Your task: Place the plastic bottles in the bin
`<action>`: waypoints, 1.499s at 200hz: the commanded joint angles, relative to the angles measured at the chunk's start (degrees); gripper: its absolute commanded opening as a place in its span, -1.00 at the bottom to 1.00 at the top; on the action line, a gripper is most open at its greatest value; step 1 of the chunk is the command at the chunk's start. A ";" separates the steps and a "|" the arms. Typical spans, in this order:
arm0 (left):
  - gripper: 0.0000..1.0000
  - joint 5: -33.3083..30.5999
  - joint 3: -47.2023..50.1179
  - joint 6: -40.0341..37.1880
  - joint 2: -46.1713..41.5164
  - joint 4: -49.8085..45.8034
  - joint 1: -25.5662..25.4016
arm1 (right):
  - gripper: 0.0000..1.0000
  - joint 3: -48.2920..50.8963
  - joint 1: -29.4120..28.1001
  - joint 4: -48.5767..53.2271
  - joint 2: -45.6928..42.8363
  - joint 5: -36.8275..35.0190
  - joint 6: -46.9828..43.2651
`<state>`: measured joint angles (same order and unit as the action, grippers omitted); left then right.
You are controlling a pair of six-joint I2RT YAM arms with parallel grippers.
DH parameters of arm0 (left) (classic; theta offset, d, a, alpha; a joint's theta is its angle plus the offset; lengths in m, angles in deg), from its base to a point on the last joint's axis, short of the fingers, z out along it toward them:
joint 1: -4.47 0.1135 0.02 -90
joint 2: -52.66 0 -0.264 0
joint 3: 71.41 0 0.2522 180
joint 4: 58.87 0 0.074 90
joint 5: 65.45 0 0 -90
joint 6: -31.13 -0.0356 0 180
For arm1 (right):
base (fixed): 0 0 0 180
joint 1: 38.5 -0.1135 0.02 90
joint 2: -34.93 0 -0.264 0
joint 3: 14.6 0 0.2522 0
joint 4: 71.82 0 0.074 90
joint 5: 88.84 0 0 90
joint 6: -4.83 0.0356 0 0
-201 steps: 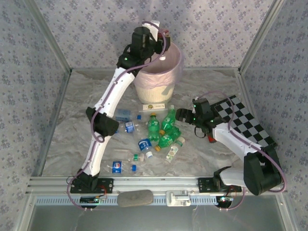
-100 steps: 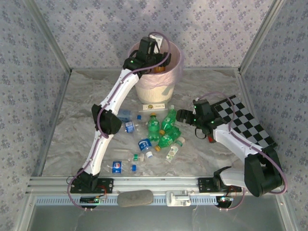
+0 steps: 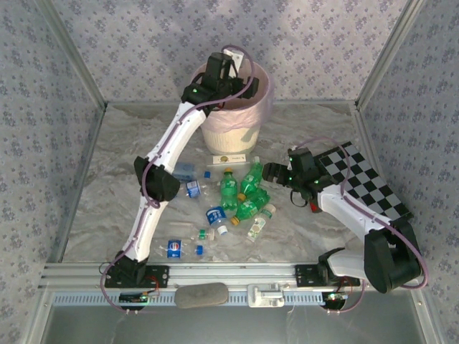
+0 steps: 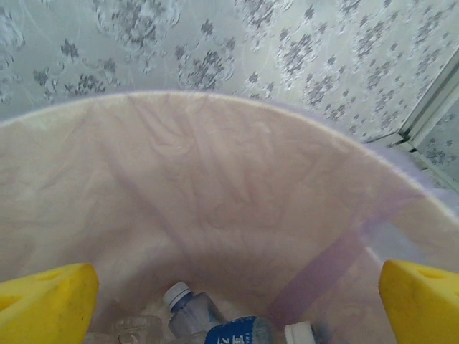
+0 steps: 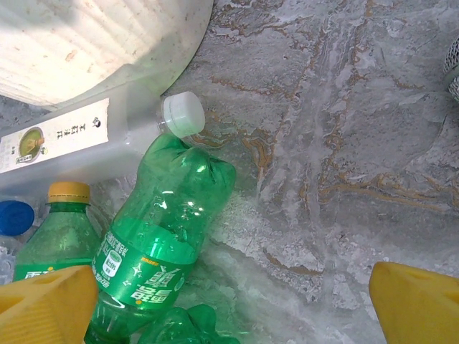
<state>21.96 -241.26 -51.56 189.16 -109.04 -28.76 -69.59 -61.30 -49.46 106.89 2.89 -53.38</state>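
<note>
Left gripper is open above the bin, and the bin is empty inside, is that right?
Not quite. The left gripper is open above the bin, but the bin is not empty: the left wrist view shows clear bottles, one blue-labelled, lying at its bottom.

Robot test cell, lab-type setup, not a lived-in room. The enclosure is bare aluminium posts [image 3: 75, 61] with panels of grey floral wallpaper [image 3: 315, 43] on three sides. The table [image 3: 100, 193] lies under a crinkled marble-print sheet. Left arm [image 3: 166, 147] and right arm [image 3: 348, 208] are bolted to an extruded metal rail [image 3: 237, 272] along the near edge, with cables exposed. A calibration-style black-and-white checkerboard [image 3: 362, 179] lies flat at the table's right edge.
</note>
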 commanded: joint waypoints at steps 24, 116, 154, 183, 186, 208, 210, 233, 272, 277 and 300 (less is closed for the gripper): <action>1.00 -1.28 7.85 -4.58 -14.13 1.60 -3.01 | 0.98 -1.22 -0.55 2.36 1.74 0.34 3.71; 1.00 -11.13 72.92 -3.71 -52.34 34.18 -2.82 | 0.98 -1.10 -6.53 9.73 0.81 -0.73 11.55; 1.00 -16.92 94.26 2.47 -63.27 39.76 -1.97 | 0.98 2.25 -10.69 15.63 -5.77 -1.74 17.99; 1.00 -19.75 105.74 11.28 -67.81 42.15 0.09 | 0.98 5.11 -14.13 18.81 -11.11 -2.40 22.99; 1.00 -19.33 106.61 12.56 -67.98 42.38 0.44 | 0.98 5.45 -14.44 18.94 -11.60 -2.25 23.51; 1.00 -18.35 111.24 18.91 -67.76 43.57 1.53 | 0.98 8.01 -16.86 17.73 -13.40 -0.21 26.15; 1.00 -18.46 111.44 19.42 -67.66 43.53 1.56 | 0.98 8.12 -17.17 17.43 -13.38 0.09 26.18; 1.00 -20.30 113.16 24.37 -65.95 43.62 1.68 | 0.98 8.32 -20.32 16.77 -11.77 1.32 27.11; 1.00 -19.78 112.05 26.12 -63.28 44.06 1.79 | 0.98 7.42 -23.63 13.54 -5.51 2.87 27.55; 1.00 -19.63 111.77 25.88 -63.05 43.84 1.77 | 0.98 7.24 -23.82 13.08 -4.77 2.92 27.45; 1.00 -19.60 111.09 25.13 -62.65 42.83 1.80 | 0.98 6.35 -24.56 12.65 -1.28 3.01 27.09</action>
<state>3.06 -127.87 -27.37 126.11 -67.22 -27.12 -61.84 -85.11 -35.95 102.78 5.12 -27.30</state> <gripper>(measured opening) 0.999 0.990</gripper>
